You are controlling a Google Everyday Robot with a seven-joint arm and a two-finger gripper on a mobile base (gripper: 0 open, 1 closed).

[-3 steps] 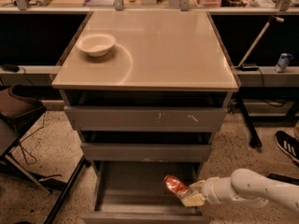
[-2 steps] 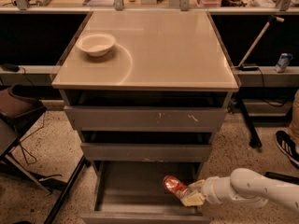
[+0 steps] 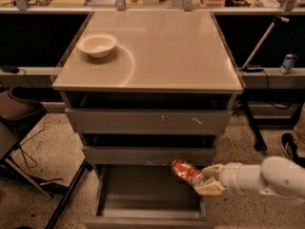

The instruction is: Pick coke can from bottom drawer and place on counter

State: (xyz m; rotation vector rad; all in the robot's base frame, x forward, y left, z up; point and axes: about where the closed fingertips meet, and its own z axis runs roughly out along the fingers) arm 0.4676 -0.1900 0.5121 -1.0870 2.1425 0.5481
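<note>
Coke can [image 3: 186,171] sits pinched in the end effector [image 3: 200,180], over the right rear part of the open bottom drawer [image 3: 143,194]. It is tilted, with its upper end leaning left and reaching up to the lower edge of the middle drawer [image 3: 147,155]. Its red metallic skin shows pale markings. Its lower end is clear of the drawer floor

The end effector's pale fingers [image 3: 210,189] close on the can's lower right side, one above and one below. The white arm [image 3: 267,178] behind them enters from the right edge of the view and runs roughly level, ending just beside the drawer's right wall

The bottom drawer is pulled well out toward the camera, and its grey inside is bare apart from the can held over it. The middle drawer and the top drawer [image 3: 147,121] above it each stand slightly out, with dark gaps over their grey fronts

The counter [image 3: 171,51] tops the cabinet, glossy beige with a faint circular mark near its left side. A white bowl [image 3: 97,44] stands upright on the counter's left rear area, well apart from the can

A dark chair [image 3: 19,113] stands to the left of the cabinet on the speckled floor. A small blue and white can [image 3: 287,63] rests on a ledge at the far right, and a dark shoe [image 3: 290,147] shows on the floor below it
</note>
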